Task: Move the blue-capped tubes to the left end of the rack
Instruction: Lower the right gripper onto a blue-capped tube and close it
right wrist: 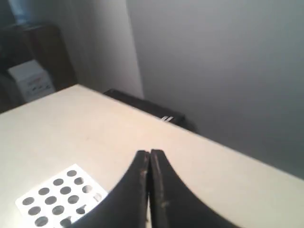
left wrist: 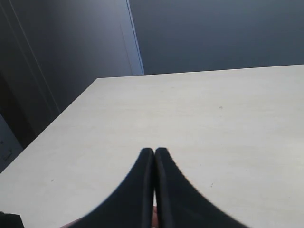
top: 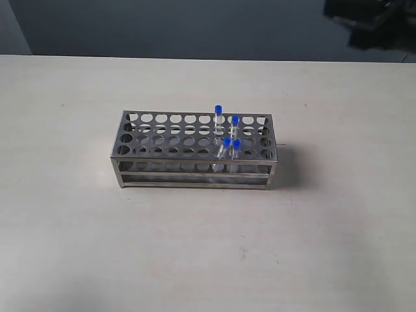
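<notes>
- The rack [top: 195, 151] sits near the middle of the pale table [top: 78, 227], one long side facing the exterior camera. It is shiny steel with open sides, and four rows of round holes pierce its top plate.
- Four blue-capped tubes [top: 234, 127] stand close together in the right part of the rack, well apart from its left end.
- Each tube is thin and clear with a bright blue cap, and every cap rises above the top plate.
- The tallest one [top: 218, 120] stands in the far rows, with a second just beside it on the right.
- Two more [top: 226, 151] [top: 236, 153] stand side by side in the near rows — both look slightly tilted.
- The left gripper [left wrist: 155, 151] hangs over bare table, its black jaws pressed together with nothing between them.
- The right gripper [right wrist: 149, 153] also has its jaws together and holds nothing — a corner of the rack's pierced top plate [right wrist: 57, 197] shows near it.
</notes>
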Motion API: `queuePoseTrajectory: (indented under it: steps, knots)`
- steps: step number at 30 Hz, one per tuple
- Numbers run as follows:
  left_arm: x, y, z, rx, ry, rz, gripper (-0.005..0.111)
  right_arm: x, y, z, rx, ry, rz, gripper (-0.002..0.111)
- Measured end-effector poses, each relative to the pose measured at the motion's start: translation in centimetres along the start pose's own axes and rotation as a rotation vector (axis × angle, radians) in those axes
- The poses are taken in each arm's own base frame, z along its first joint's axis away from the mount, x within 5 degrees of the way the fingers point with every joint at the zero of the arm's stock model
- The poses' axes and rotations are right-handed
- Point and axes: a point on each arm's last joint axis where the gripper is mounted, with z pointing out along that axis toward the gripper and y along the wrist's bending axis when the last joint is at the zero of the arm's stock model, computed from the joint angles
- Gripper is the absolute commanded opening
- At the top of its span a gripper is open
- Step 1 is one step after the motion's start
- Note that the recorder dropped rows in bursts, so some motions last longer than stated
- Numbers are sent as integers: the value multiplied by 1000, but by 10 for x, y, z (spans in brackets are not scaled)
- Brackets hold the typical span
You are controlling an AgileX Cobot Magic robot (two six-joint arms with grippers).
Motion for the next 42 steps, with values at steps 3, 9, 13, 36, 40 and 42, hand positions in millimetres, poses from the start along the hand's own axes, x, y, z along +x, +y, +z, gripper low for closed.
queuePoseTrajectory:
  steps: [3,9,13,36,40,42]
  knots:
    - [0,0,0,0,0,0,1,28,15,32,-110,86,-33,0]
    - [0,0,0,0,0,0,1,74,40,70,-232,233,-116,31]
    - [0,0,0,0,0,0,1,89,46,80,-293,243,-158,54]
    - [0,0,0,0,0,0,1,144,17,100,-110,324,-163,51]
    - [0,0,0,0,0,0,1,148,16,101,-104,331,-159,46]
    - [0,0,0,0,0,0,1,149,16,101,-105,330,-157,34]
